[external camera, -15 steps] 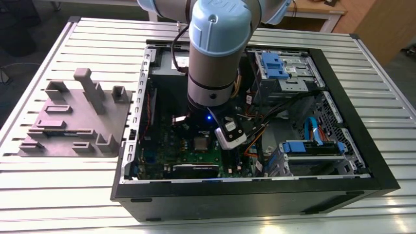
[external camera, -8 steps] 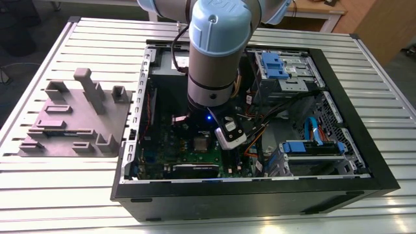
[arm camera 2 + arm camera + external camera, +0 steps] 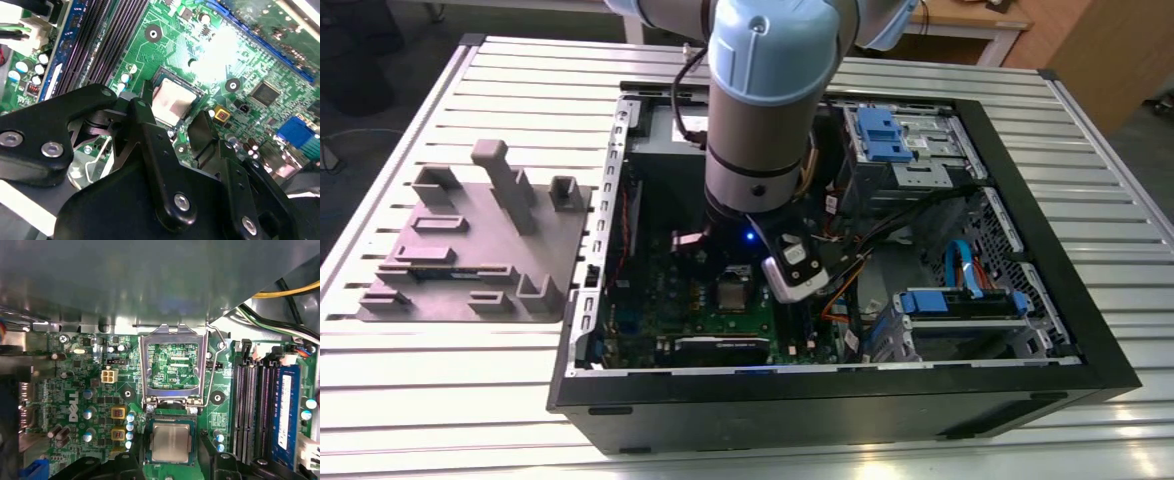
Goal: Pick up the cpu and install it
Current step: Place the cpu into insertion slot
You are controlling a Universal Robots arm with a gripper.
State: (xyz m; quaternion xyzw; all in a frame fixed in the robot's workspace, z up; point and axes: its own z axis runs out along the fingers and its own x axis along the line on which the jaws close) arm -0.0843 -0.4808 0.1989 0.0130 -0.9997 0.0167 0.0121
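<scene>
The cpu [image 3: 171, 441] lies flat in the socket [image 3: 148, 442] on the green motherboard [image 3: 75, 375], silvery metal top facing up. It is square, so it has no long axis. Its 4 edges run square with the socket's dark rim, and 2 of them lie parallel to the memory slots [image 3: 250, 410] that stand beside the socket.

The gripper [image 3: 172, 107] hangs right over the socket, released. Its 2 black fingers [image 3: 142, 130] are spread apart, 1 on each side of the socket, with the cpu in plain sight between them and nothing in their grasp. I cannot tell whether the fingertips touch the socket's rim.

The metal load frame [image 3: 145, 370] is swung open and stands up from one edge of the socket, the board showing through its window. The thin wire lever [image 3: 214, 370] stands beside that frame.

In the exterior view the arm [image 3: 767, 90] reaches down into the open computer case [image 3: 854, 400], which lies on the slatted bench [image 3: 454, 400], and the socket sits under the wrist. A grey fixture plate [image 3: 467, 250] lies outside the case, well apart from the socket, toward the exterior view's left.
</scene>
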